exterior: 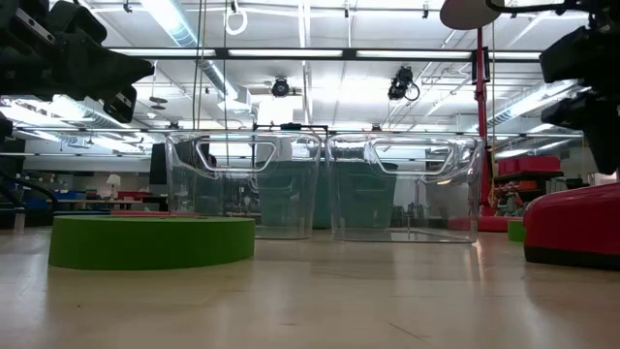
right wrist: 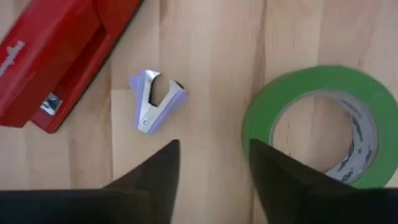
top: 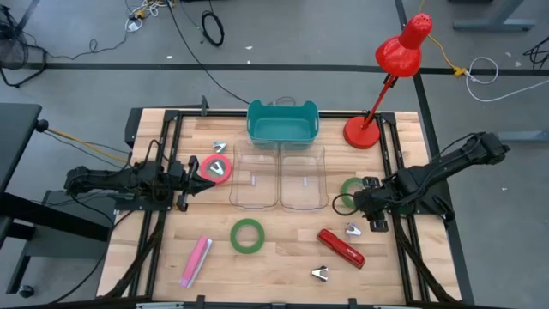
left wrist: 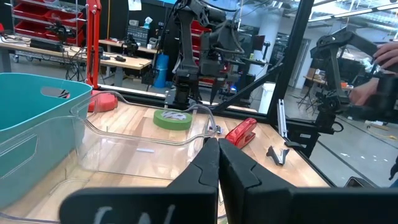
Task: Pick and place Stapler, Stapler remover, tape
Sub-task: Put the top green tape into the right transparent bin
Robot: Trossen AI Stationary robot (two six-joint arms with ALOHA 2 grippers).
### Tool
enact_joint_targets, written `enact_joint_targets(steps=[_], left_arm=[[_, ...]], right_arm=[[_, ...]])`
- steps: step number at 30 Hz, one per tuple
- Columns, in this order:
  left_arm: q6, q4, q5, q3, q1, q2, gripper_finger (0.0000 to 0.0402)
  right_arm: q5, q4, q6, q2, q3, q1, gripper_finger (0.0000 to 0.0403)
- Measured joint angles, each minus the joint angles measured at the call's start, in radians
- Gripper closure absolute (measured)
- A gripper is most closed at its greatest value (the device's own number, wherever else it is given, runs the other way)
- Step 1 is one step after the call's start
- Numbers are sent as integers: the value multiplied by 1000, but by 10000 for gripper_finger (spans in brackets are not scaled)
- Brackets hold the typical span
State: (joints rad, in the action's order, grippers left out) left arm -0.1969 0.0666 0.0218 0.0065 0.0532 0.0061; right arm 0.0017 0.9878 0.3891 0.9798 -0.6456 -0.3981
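Note:
The red-pink tape roll (top: pixel 217 168) lies flat left of the clear bins. One green roll (top: pixel 247 235) lies flat near the table's middle front and also shows in the low view (exterior: pixel 150 240). The other green roll (top: pixel 346 192) lies by my right gripper (top: pixel 360 201). That gripper (right wrist: pixel 214 168) points down, open and empty, over bare wood between this roll (right wrist: pixel 320 124) and a staple remover (right wrist: pixel 155 99). The red stapler (top: pixel 341 247) lies near the front right. My left gripper (top: pixel 190 174) is shut and empty (left wrist: pixel 213 162), raised just left of the red-pink roll.
Two clear bins (top: pixel 256 178) (top: pixel 303 178) stand mid-table, with a teal bin (top: pixel 283 120) behind them. A red desk lamp (top: pixel 363 130) stands at the far right. A pink stapler (top: pixel 196 260) and three more staple removers (top: pixel 220 148) (top: pixel 321 274) lie on the wood.

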Motion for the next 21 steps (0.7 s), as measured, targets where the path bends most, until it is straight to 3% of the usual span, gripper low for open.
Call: enact_joint_targets(steps=[7, 21], left_arm=[[0, 0, 0, 0, 0, 0, 399], [-1, 0, 0, 0, 0, 0, 399]], right_arm=[[-18, -10, 42, 21, 26, 0, 120], [16, -50, 86, 56, 26, 27, 131]])
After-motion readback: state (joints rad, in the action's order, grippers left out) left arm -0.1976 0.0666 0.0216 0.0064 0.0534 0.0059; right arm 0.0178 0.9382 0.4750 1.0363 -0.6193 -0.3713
